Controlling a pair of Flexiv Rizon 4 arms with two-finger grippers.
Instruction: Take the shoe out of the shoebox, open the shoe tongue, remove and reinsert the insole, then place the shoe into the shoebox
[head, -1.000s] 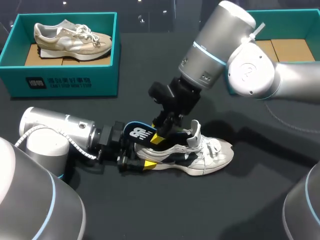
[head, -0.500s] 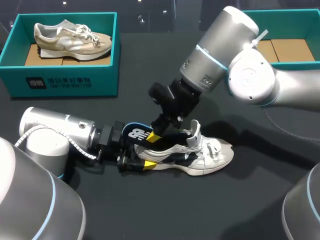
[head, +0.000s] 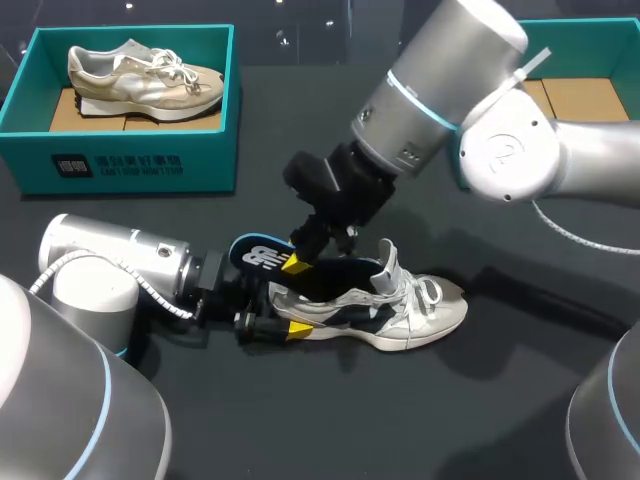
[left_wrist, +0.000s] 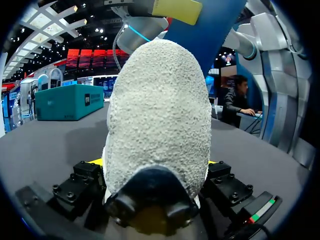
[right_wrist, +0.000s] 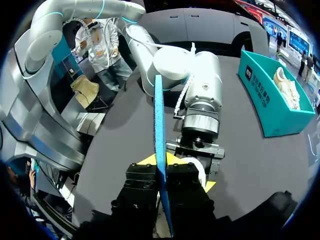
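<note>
Low at centre of the head view, the white-and-navy shoe lies on its sole, its heel clamped by the left gripper. Its blue insole stands farther out of the heel than before, pinched tight by the right gripper.

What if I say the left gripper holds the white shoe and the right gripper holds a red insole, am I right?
Not quite. The insole is blue, not red; the right wrist view shows it. The left gripper holds the white shoe and the right gripper holds the insole.
</note>
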